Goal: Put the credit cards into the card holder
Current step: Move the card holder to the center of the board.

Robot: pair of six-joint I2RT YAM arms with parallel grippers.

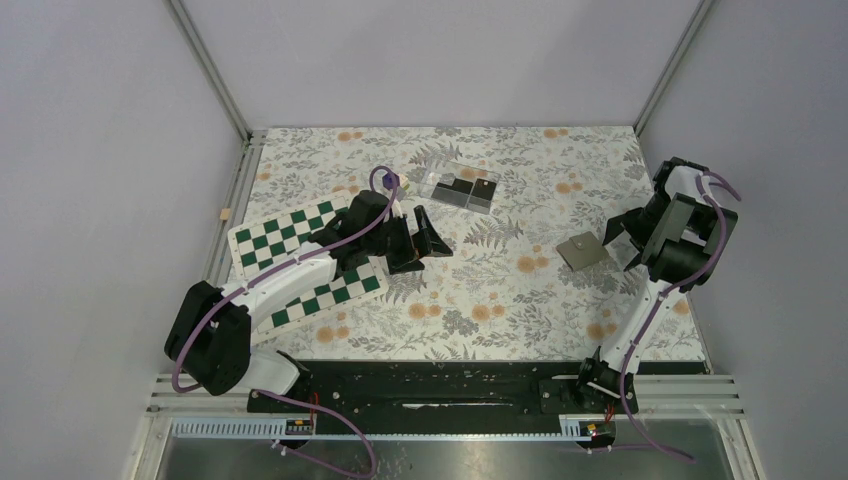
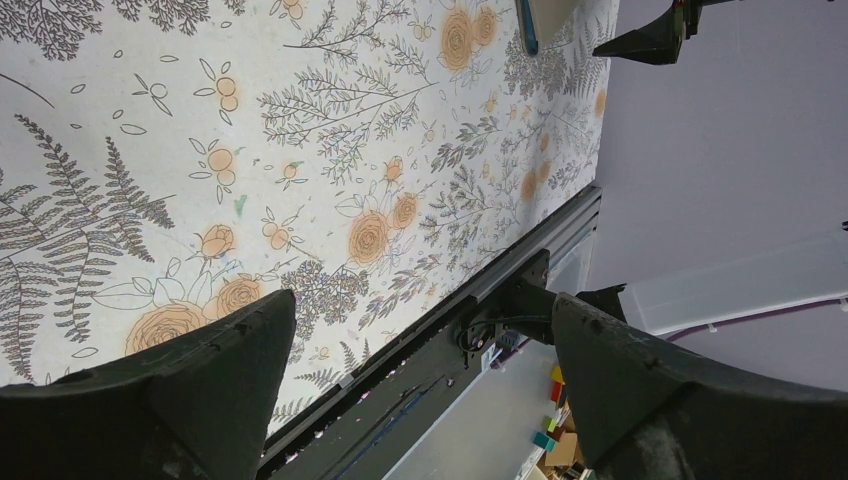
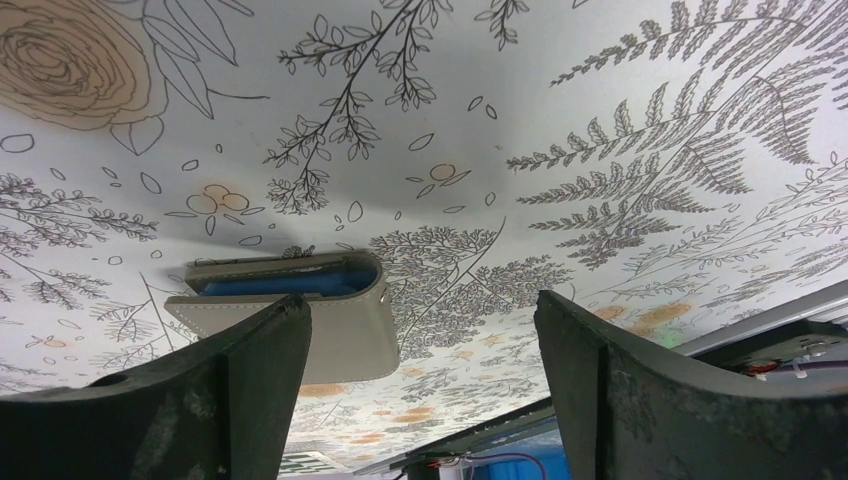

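Observation:
Two dark credit cards (image 1: 452,191) lie side by side in a clear plastic box at the back middle of the floral table. The grey-brown card holder (image 1: 579,250) lies flat to the right. In the right wrist view the card holder (image 3: 340,335) gapes slightly, blue showing inside. My right gripper (image 1: 615,246) hovers open just right of it, one finger (image 3: 230,390) in front of the holder's cover and nothing between the jaws. My left gripper (image 1: 425,248) is open over bare table, left of centre, below the cards. Its jaws (image 2: 420,300) hold nothing.
A green-and-white chequered mat (image 1: 300,262) lies under the left arm. A purple cube (image 1: 391,182) sits left of the clear box (image 1: 440,178). A black rail (image 1: 430,385) runs along the near edge. Grey walls enclose the other sides.

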